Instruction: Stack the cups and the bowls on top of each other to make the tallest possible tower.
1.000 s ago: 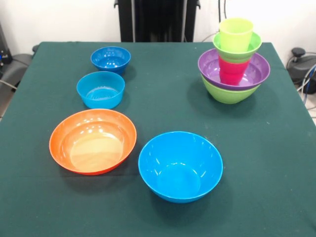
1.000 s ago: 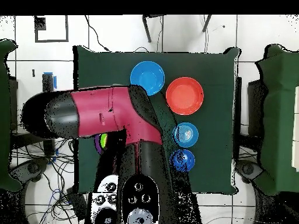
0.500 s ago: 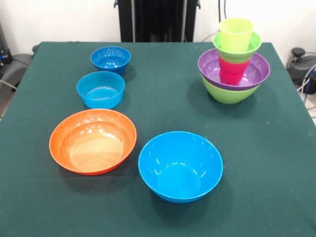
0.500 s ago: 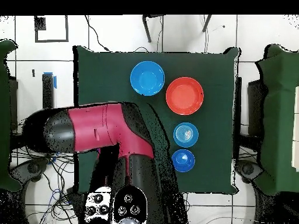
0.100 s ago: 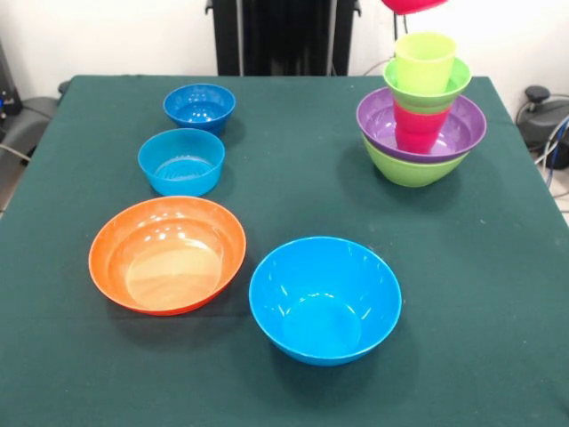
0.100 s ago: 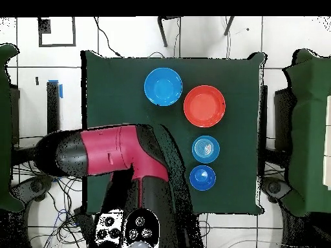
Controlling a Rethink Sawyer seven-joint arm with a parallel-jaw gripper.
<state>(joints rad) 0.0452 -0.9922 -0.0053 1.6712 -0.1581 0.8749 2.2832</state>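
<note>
The tower stands at the back right of the front view: a large lime-green bowl point(image 5: 411, 169), a wide purple bowl point(image 5: 464, 133), a red cup point(image 5: 418, 130), a small lime bowl point(image 5: 428, 94) and a lime cup point(image 5: 424, 60) on top. Just above it, at the top edge, hangs the underside of a small pink-red bowl point(image 5: 413, 4); what holds it is cut off. From overhead, the red and black arm point(image 6: 110, 152) covers the tower and hides the gripper.
Loose on the green cloth are a small dark blue bowl point(image 5: 199, 107) point(image 6: 202, 177), a small light blue bowl point(image 5: 181, 161) point(image 6: 205, 148), a large orange bowl point(image 5: 167, 254) point(image 6: 204, 106) and a large light blue bowl point(image 5: 324, 299) point(image 6: 163, 86).
The pink-red bowl's underside has come into the front view above the tower. Overhead, the arm has swung lower and shifted over the tower's side.
</note>
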